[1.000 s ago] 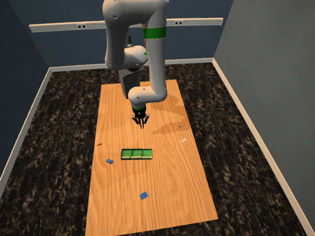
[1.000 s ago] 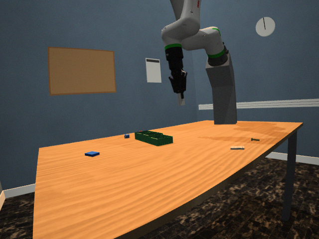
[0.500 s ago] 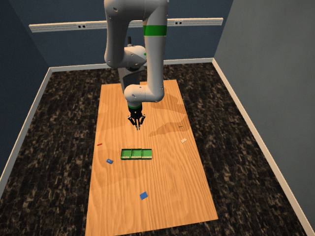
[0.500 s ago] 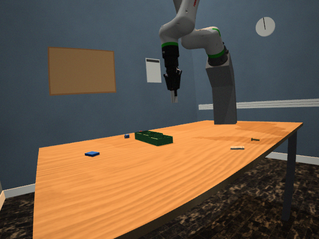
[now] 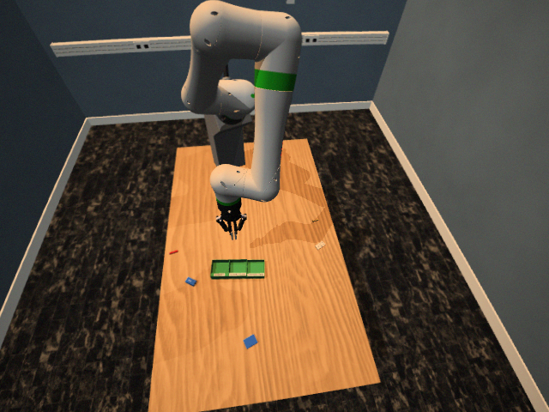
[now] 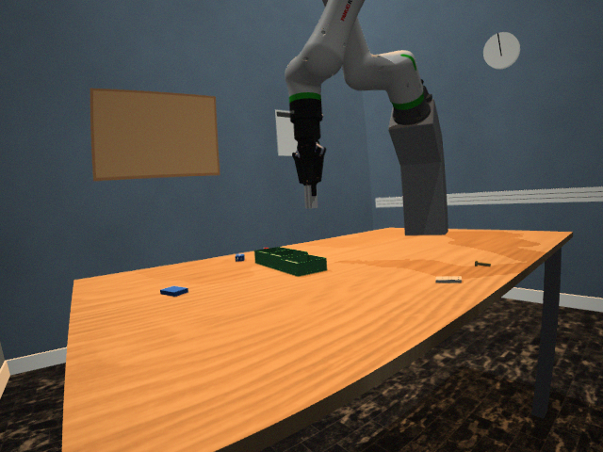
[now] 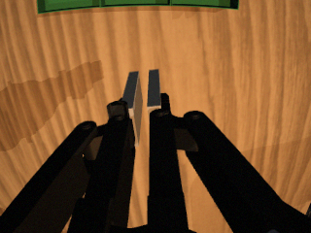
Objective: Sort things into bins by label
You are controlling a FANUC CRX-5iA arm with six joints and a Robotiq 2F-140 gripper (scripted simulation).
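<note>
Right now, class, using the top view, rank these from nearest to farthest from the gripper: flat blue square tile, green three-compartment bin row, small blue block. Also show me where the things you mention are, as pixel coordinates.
1. Green three-compartment bin row (image 5: 238, 277) (image 6: 287, 266) (image 7: 136, 5), mid-table.
2. Small blue block (image 5: 190, 281) (image 6: 239, 257), picture-left of the bins.
3. Flat blue square tile (image 5: 250, 341) (image 6: 174, 290), below the bins.

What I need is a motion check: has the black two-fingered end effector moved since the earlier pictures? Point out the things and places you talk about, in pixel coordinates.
Yes: in the top view, the end effector (image 5: 233, 237) (image 6: 310, 207) (image 7: 146, 85) has moved closer to the joined green bins (image 5: 246, 269) (image 6: 287, 266) (image 7: 136, 6) and towards the picture's left.
</note>
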